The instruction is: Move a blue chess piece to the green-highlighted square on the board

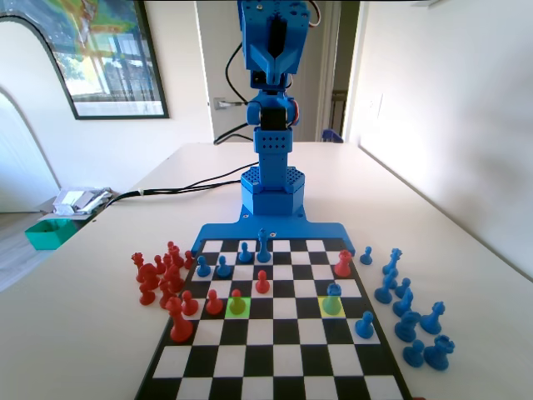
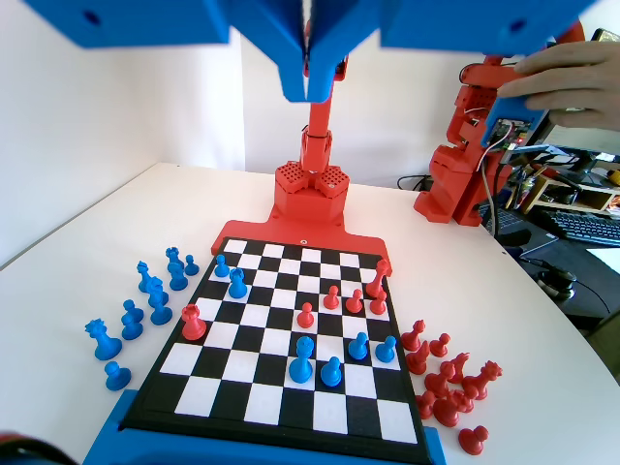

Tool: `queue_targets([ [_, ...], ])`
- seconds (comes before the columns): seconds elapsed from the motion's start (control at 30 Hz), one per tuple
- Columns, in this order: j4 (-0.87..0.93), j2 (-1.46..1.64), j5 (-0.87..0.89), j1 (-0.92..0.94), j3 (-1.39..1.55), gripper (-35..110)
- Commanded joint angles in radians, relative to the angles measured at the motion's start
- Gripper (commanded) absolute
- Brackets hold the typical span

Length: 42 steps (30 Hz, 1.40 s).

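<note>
White tabletop carries the board [image 1: 275,333], with a framed picture on the far wall at the left of the fixed view. At the board's far end the blue arm [image 1: 271,125] stands nearly upright, folded high over its base, well clear of every piece. In the wrist view the gripper [image 2: 310,82] hangs from the top edge with its two jaws pressed together and nothing between them.

On the fixed view's left side sits the green-highlighted square [image 1: 238,307], with a red pawn [image 1: 237,301] standing on it. On the right, in the same row, a larger blue piece [image 1: 333,298] stands on the yellow square [image 1: 332,308] (its broad head and flared base are plain to see). A small blue pawn [image 1: 365,325] stands one row nearer, at the board's right edge.

Spare red pieces [image 1: 162,279] cluster off the board's left side and spare blue pieces [image 1: 412,312] off its right. The arm's top is cut off by the frame, and the board's near row is partly cropped.
</note>
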Motion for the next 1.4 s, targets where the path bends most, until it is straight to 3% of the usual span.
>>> queue_targets([
  [0.0, -0.017, 0.020, -0.014, 0.011, 0.005, 1],
  [1.37, -0.005, -0.002, -0.021, -0.020, -0.055, 1],
])
